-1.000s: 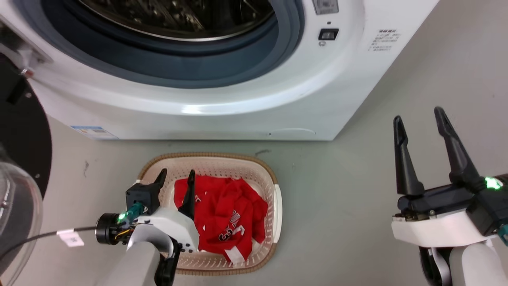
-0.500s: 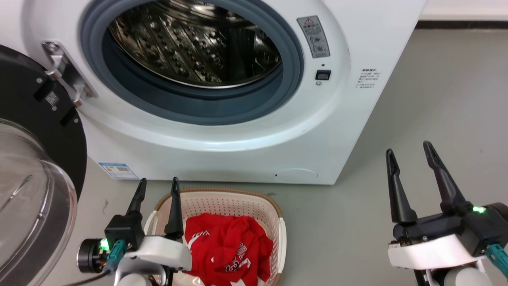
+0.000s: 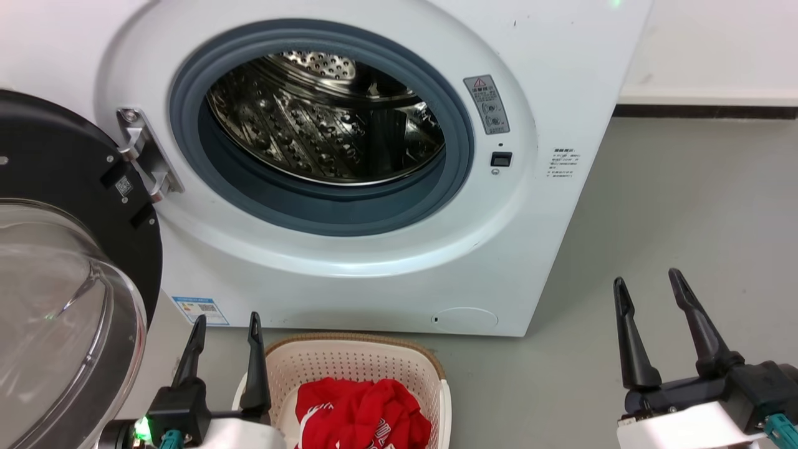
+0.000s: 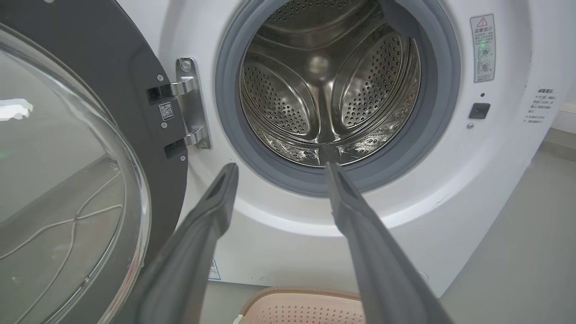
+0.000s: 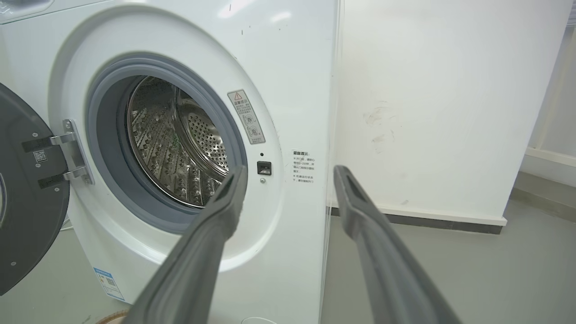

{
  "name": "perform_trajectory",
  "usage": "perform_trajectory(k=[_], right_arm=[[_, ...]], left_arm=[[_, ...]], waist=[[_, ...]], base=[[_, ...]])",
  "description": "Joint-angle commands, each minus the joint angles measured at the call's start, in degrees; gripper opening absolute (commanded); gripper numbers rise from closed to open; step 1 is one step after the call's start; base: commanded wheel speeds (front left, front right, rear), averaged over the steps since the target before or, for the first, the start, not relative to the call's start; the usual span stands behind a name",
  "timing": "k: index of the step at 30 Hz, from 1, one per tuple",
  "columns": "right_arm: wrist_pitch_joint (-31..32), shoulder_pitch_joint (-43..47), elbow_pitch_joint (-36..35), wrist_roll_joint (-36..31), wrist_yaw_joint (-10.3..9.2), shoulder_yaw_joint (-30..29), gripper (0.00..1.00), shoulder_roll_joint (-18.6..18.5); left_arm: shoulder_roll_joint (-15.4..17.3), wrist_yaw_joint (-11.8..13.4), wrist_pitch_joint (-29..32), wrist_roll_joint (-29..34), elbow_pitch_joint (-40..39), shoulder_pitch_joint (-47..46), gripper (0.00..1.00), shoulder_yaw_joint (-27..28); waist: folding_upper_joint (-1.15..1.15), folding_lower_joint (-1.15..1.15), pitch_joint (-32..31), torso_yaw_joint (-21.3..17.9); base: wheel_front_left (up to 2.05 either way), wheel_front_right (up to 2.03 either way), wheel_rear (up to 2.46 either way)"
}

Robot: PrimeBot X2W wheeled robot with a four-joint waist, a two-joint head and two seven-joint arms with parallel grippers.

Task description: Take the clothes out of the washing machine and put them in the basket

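Note:
The white washing machine [image 3: 548, 75] stands with its door [image 3: 56, 299] swung open to the left. The steel drum [image 3: 324, 125] shows bare perforated metal in the head view and in the left wrist view [image 4: 328, 85]. Red clothes [image 3: 361, 415] lie in the cream basket [image 3: 355, 362] on the floor before the machine. My left gripper [image 3: 226, 321] is open just left of the basket's rim, nothing between its fingers. My right gripper [image 3: 648, 284] is open over the floor at the lower right, well apart from the basket. In the wrist views the left gripper [image 4: 279, 166] and right gripper [image 5: 290, 171] point at the machine.
The open door with its glass bowl [image 4: 58, 189] juts out at the left, close to my left arm. Grey floor [image 3: 686, 218] stretches to the right of the machine. A white wall [image 5: 441, 99] with a dark skirting stands beyond the machine's right side.
The head camera has tilted up, so the drum has come into view and the basket has slid to the bottom edge. My left gripper has risen off the clothes and left of the basket.

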Motion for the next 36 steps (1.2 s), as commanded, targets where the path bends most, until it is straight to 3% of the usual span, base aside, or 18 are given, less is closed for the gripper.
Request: perform_trajectory(k=[1, 27, 28, 33, 36], right_arm=[[-0.11, 1.11, 0.20, 0.33, -0.06, -0.16, 1.00, 0.08], [-0.11, 4.29, 0.86, 0.93, -0.06, 0.12, 1.00, 0.07], [0.00, 3.66, 0.74, 0.90, 0.00, 0.08, 0.00, 0.01], [0.16, 4.16, 3.12, 1.43, 0.00, 0.24, 0.00, 0.00], [0.74, 3.82, 3.50, 5.45, 0.00, 0.23, 0.00, -0.23]], left_arm=[[-0.09, -0.26, -0.15, 0.40, -0.51, 1.20, 1.00, 0.24], [-0.47, -1.13, -0.15, 0.41, -0.17, 4.73, 1.00, 1.09], [-0.34, -1.01, 0.00, 0.57, -0.20, 4.38, 0.00, 0.92], [-0.36, -1.06, 0.43, 0.07, 2.43, 4.81, 0.00, 0.60], [-0.36, -1.46, 1.33, -3.69, 2.85, 4.14, 0.00, 0.94]], waist=[[0.00, 0.01, -1.10, -0.18], [0.00, 0.01, -3.44, -1.98], [0.00, 0.01, -3.44, -2.00], [0.00, 0.01, -3.44, -2.01], [0.00, 0.01, -3.42, -1.99]], base=[[0.00, 0.00, 0.00], [0.00, 0.00, 0.00], [0.00, 0.00, 0.00], [0.00, 0.00, 0.00], [0.00, 0.00, 0.00]])
